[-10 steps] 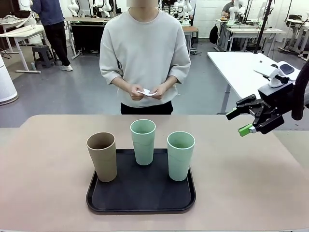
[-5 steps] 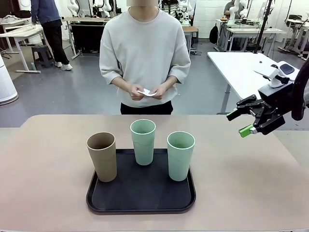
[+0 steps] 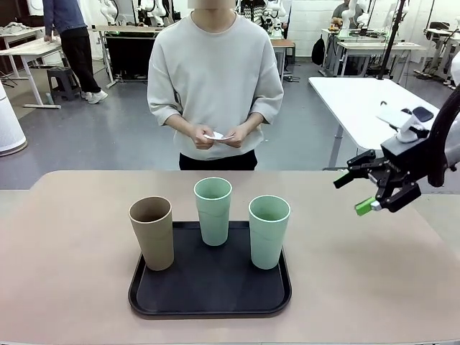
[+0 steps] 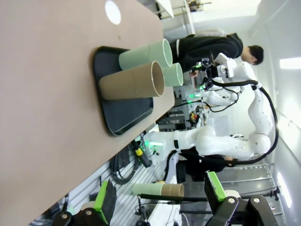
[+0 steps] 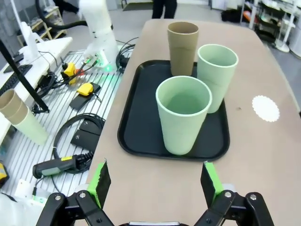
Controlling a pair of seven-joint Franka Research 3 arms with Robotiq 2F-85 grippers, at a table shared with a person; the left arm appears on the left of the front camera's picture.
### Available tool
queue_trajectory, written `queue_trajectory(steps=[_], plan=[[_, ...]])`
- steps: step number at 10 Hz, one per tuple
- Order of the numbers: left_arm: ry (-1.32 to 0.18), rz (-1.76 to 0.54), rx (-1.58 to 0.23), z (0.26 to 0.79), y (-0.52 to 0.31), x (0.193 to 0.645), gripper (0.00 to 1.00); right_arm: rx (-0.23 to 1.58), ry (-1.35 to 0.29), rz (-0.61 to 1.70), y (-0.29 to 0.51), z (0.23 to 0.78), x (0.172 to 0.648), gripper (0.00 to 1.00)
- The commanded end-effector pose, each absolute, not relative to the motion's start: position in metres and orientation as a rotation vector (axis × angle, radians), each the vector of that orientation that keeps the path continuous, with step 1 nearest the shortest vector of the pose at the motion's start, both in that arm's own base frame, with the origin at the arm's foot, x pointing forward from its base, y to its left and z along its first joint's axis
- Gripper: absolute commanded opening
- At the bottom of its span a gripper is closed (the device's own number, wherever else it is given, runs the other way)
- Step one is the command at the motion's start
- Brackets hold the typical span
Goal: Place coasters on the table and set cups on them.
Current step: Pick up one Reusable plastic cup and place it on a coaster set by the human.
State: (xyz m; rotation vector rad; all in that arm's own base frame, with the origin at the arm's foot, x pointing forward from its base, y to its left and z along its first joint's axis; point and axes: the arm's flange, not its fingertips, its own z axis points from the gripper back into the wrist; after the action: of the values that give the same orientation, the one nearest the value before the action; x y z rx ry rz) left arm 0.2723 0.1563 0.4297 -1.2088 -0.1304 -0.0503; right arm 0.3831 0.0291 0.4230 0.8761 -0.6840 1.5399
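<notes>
Three cups stand upright on a black tray (image 3: 208, 298): a tan one (image 3: 152, 232) at the left, a mint one (image 3: 213, 210) at the back and a mint one (image 3: 269, 231) at the right. A person at the far side holds white coasters (image 3: 218, 136) in both hands. One lacy coaster (image 5: 265, 108) lies flat on the table (image 3: 359, 273) on the far side of the tray; the same coaster (image 4: 113, 12) shows in the left wrist view. My right gripper (image 3: 352, 194) hovers open and empty to the right of the cups. My left gripper (image 4: 160, 193) is open and empty, well away from the cups (image 4: 134, 81).
The tray (image 5: 141, 136) sits near the table's front edge. Bare tabletop lies left and right of it. A white table (image 3: 359, 100) stands beyond the far right corner. Cables, a floor grating and spare stacked cups (image 5: 21, 120) lie below the table's near side.
My right gripper has drifted slightly left and down and turned a little. The cups, tray and the person's hands have stayed put.
</notes>
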Motion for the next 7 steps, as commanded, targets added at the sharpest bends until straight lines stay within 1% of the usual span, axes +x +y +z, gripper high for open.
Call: queue_trajectory(steps=[1,4,6,7], plan=[[-0.141,-0.043,-1.220,0.431,0.157,0.272,1.00,0.970,-0.770,1.637,0.027,0.390,0.382,1.00],[-0.141,-0.043,-1.220,0.431,0.157,0.272,1.00,0.965,-0.876,1.558,0.041,0.364,0.383,1.00],[-0.141,-0.043,-1.220,0.431,0.157,0.272,1.00,0.975,-0.890,1.479,0.055,0.350,0.388,1.00],[-0.141,-0.043,-1.220,0.431,0.157,0.272,1.00,0.989,-0.857,1.466,0.061,0.342,0.392,1.00]])
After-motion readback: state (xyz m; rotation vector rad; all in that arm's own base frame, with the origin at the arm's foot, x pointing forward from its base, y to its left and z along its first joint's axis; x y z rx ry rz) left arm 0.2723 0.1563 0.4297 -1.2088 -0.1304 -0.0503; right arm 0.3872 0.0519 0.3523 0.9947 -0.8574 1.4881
